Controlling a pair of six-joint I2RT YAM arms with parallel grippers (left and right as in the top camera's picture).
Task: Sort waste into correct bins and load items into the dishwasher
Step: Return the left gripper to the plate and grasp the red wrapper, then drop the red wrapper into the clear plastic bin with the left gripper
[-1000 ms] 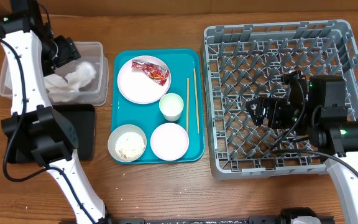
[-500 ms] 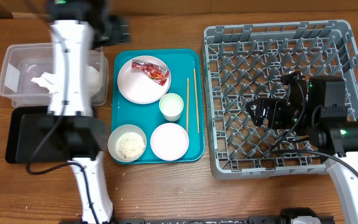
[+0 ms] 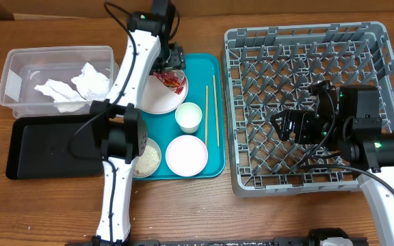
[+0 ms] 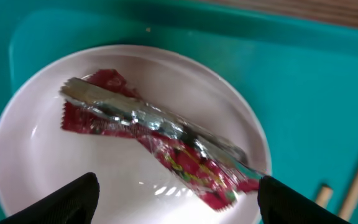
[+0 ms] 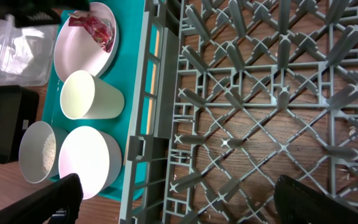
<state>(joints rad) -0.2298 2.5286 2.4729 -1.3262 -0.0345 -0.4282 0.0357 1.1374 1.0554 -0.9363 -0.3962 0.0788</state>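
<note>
Two grippers spread, wrapper on plate

Left gripper (image 4: 176, 202): fingers parted wide, poised above the snack wrapper (image 4: 160, 134), holding nothing.
Snack wrapper: red-and-white, lying on the round white plate (image 3: 149, 101) at the far end of the teal tray (image 3: 211, 65).
Same tray: small white cup (image 3: 189, 117), white bowl (image 3: 186, 154), bowl of rice-like grains (image 3: 152, 158) partly hidden by the left arm, two chopsticks (image 3: 215, 109) side by side near the right edge.
Clear tub (image 3: 12, 75): crumpled napkin pieces (image 3: 74, 85) inside.
Black tray (image 3: 46, 147): shallow, just beside the tub, on the wooden table (image 3: 183, 205).
Right gripper (image 3: 283, 125): fingers parted wide, over the lattice floor of the grey dish rack (image 3: 382, 61), holding nothing.
</note>
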